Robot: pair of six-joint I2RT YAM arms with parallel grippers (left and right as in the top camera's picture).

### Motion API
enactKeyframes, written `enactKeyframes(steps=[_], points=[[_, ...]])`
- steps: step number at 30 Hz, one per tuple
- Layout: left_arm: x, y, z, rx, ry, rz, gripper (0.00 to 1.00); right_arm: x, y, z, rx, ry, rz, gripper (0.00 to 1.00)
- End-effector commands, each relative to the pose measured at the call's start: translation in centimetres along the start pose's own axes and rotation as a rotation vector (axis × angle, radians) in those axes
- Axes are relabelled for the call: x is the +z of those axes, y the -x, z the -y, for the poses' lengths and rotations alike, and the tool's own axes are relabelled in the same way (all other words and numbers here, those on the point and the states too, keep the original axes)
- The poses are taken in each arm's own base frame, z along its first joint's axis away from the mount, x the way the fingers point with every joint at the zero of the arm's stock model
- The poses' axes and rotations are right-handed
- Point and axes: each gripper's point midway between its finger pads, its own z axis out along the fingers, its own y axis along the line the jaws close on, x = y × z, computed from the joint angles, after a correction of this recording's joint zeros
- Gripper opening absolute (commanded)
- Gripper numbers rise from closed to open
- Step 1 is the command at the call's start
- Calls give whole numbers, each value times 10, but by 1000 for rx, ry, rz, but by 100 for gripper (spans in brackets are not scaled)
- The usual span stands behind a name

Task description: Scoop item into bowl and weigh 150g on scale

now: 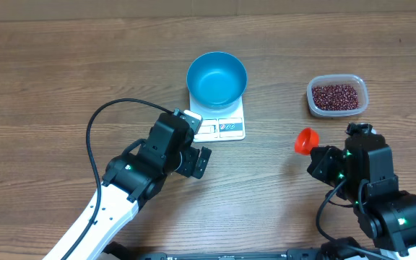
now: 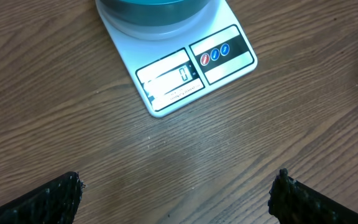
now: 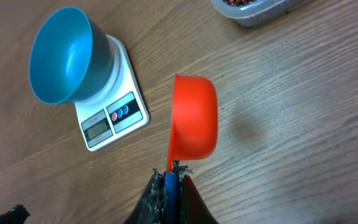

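Observation:
The blue bowl (image 1: 217,78) stands empty on the white scale (image 1: 222,127), whose display (image 2: 171,79) shows a zero. The dark red beans (image 1: 336,95) lie in a clear tub (image 1: 360,101) at the back right. My right gripper (image 3: 169,175) is shut on the blue handle of an orange scoop (image 3: 194,115), which hangs empty and tilted above bare wood, left of and nearer than the tub. My left gripper (image 2: 176,186) is open over the table just in front of the scale, with nothing between its fingers (image 2: 64,193).
Wooden table (image 1: 49,79) all round. A black cable (image 1: 92,130) loops off the left arm. The tub's edge (image 3: 253,12) shows at the top of the right wrist view.

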Motion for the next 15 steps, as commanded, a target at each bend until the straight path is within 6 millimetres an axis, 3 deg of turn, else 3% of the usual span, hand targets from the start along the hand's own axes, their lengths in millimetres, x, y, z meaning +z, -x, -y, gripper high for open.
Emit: enactKeyframes(steps=[1, 15], points=[[1, 0, -2, -32, 6, 3, 100, -8, 11, -7, -23, 17, 42, 4], [-5, -1, -2, -65, 1, -11, 100, -8, 18, -9, -35, 22, 76, 4]])
